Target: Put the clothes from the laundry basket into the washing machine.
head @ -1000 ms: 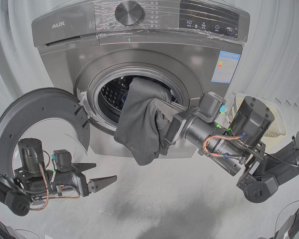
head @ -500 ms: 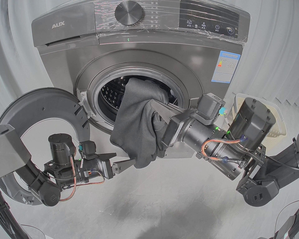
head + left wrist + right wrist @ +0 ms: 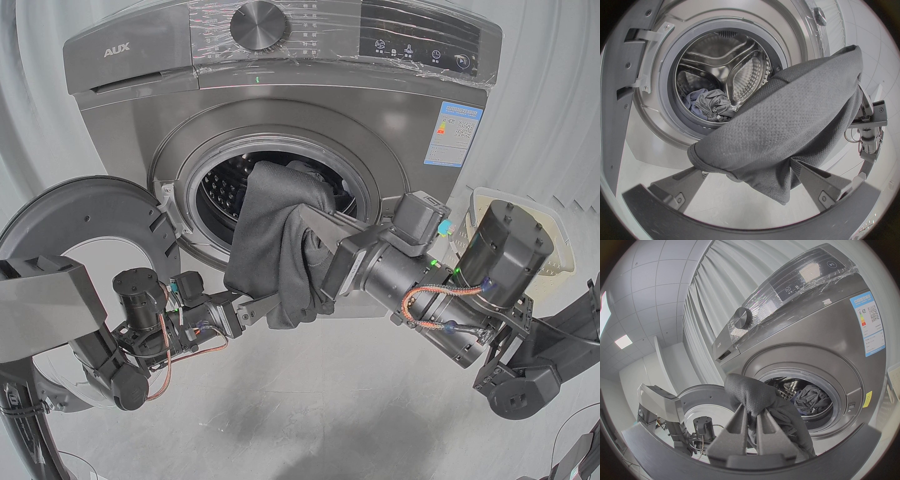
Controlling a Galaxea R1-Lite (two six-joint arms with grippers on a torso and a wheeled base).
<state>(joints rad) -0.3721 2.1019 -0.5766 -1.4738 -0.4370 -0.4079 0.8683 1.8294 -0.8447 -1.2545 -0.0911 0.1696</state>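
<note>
The garment (image 3: 275,244) hangs long axis down in the air in front of the drum (image 3: 222,187), its upper fold clamped in the right gripper's (image 3: 309,215) fingers at the opening, while its loose lower end sags outside between the left gripper's (image 3: 743,165) 2 spread fingers, so the left arm is nearer that end.
</note>
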